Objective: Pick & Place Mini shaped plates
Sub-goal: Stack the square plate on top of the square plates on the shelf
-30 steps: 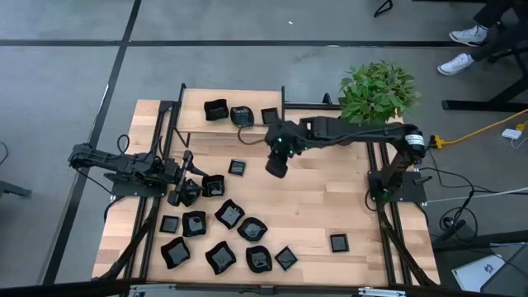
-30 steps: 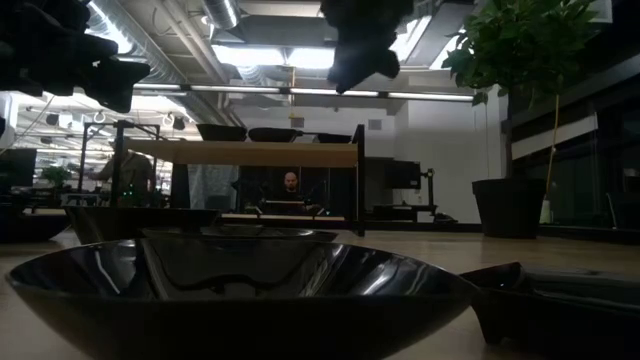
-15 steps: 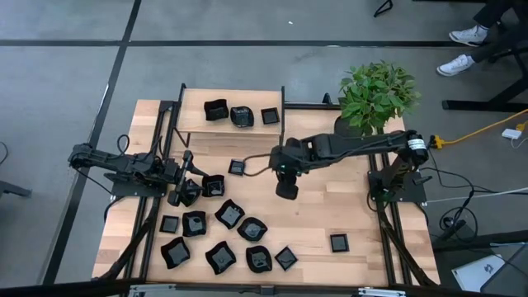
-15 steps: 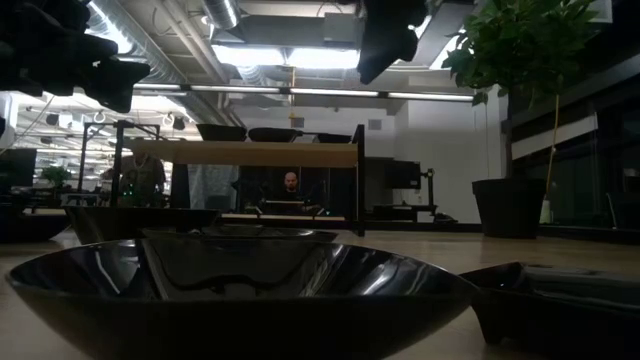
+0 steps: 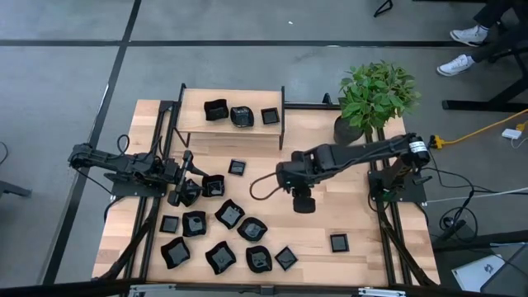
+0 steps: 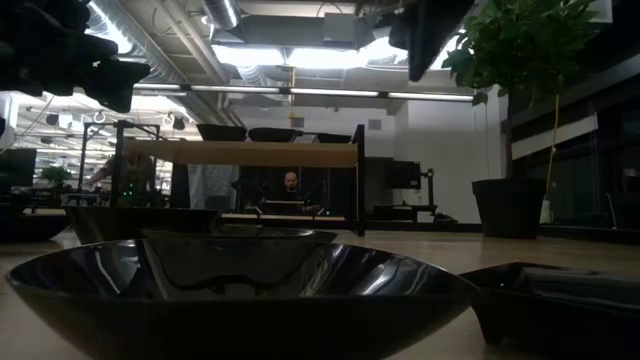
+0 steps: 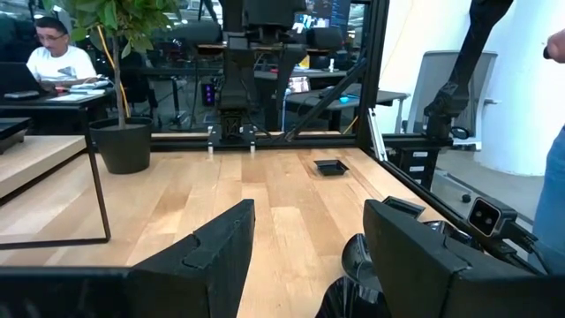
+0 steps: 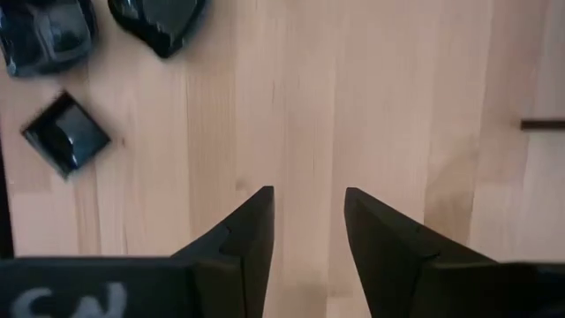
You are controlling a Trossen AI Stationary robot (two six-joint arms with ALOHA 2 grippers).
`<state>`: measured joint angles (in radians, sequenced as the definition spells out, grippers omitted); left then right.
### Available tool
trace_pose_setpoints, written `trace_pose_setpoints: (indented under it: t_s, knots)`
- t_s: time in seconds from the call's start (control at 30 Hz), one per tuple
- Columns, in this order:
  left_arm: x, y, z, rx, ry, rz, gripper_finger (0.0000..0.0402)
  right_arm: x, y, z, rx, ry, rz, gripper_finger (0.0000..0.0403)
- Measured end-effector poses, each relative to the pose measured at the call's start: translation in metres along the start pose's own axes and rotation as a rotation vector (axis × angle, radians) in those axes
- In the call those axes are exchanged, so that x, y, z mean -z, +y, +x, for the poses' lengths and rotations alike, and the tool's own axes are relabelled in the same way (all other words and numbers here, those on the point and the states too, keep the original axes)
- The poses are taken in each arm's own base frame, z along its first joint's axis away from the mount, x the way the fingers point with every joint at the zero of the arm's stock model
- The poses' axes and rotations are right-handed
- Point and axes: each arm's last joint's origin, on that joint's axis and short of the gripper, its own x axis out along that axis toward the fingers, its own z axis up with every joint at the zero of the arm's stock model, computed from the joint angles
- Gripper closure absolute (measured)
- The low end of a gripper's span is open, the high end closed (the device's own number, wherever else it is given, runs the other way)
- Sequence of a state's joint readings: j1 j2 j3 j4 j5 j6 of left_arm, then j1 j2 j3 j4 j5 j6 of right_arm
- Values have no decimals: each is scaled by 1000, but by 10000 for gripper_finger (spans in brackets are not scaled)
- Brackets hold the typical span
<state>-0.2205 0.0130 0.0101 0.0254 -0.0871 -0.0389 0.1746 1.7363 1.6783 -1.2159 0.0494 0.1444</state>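
Note:
Several mini shaped plates lie in a cluster at the table's front left, glossy black, with one more alone at the front right. Three sit on the raised shelf at the back. My right gripper hangs above bare wood mid-table, right of the cluster. Its wrist view shows the gripper open and empty, with a square plate off to one side. My left gripper waits at the table's left beside a plate; in its wrist view it stands open with nothing between the fingers.
A potted plant stands at the back right corner. Black frame rails run along both sides of the table. The low view is filled by a large near plate. People sit at desks beyond the table.
My right gripper has swung from beside the shelf toward the front and right, now over the table's middle. The left arm has not moved.

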Motion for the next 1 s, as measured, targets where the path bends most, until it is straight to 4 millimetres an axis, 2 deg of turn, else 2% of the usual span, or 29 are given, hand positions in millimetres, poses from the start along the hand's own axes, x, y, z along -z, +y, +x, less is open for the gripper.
trace_pose_setpoints:
  t_s: [0.13, 0.27, 0.5, 0.73, 1.0]
  knots:
    - [0, 0, 0, 0, 0, 0, 194, 7, 4, 0, 4, 62, -16, 263]
    - [0, 0, 0, 0, 0, 0, 194, 18, 5, 9, 14, 112, -24, 263]
    - [0, 0, 0, 0, 0, 0, 194, 57, 16, 24, -10, 122, -28, 263]
    - [0, 0, 0, 0, 0, 0, 194, 92, 20, 32, -162, 135, 85, 263]
    - [0, 0, 0, 1, 0, 0, 194, 119, 23, 34, -232, 190, 223, 263]
